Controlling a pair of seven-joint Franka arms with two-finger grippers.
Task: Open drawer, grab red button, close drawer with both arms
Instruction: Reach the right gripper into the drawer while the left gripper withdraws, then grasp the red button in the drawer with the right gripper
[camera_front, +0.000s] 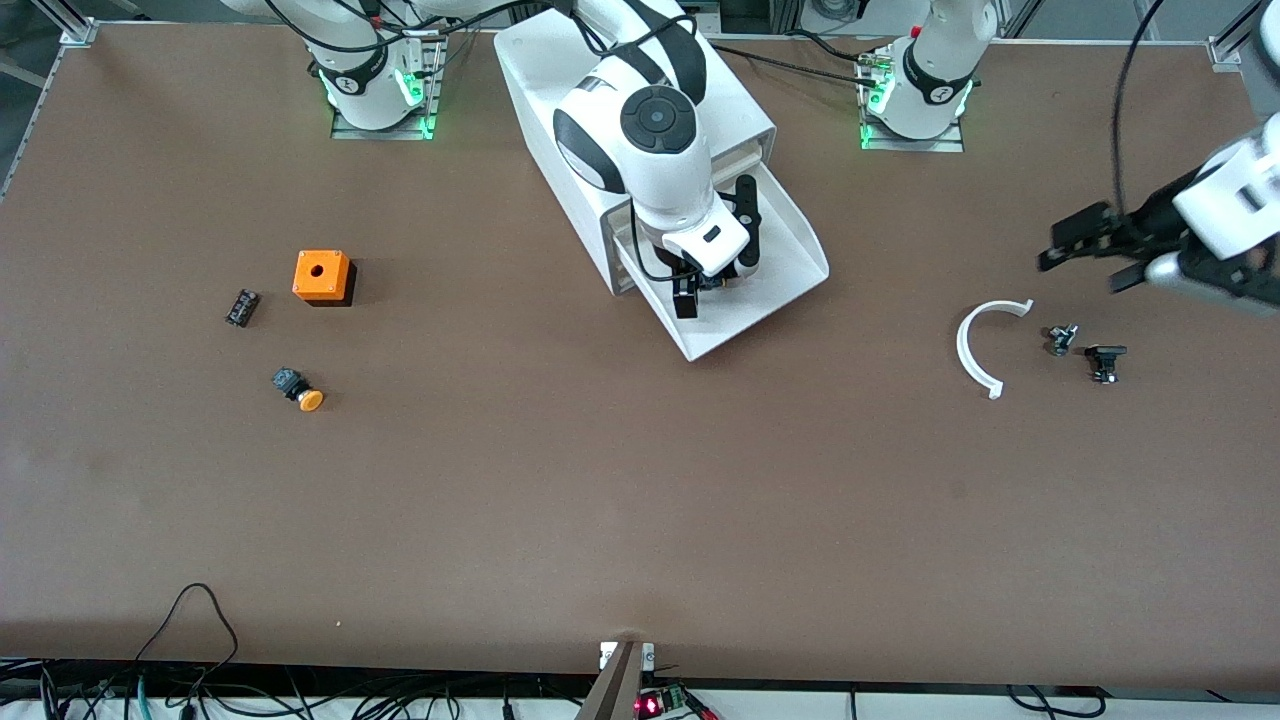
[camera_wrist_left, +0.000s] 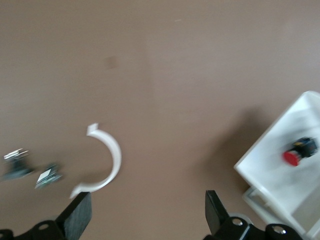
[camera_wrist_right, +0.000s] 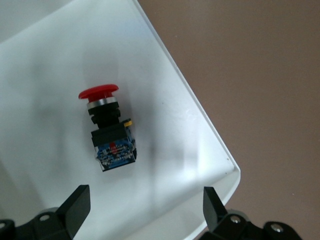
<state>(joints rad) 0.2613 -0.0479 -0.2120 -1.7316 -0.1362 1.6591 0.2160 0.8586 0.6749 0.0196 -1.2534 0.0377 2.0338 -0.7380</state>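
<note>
The white cabinet stands between the arm bases, with its top drawer pulled out toward the front camera. The red-capped button lies on its side on the drawer floor. It also shows in the left wrist view. In the front view the right hand hides it. My right gripper hangs open just over the button, empty, as the right wrist view shows. My left gripper is open and empty in the air over the table toward the left arm's end, and it also shows in the left wrist view.
A white curved strip and two small dark parts lie under the left gripper. Toward the right arm's end lie an orange cube with a hole, an orange-capped black button and a small black part.
</note>
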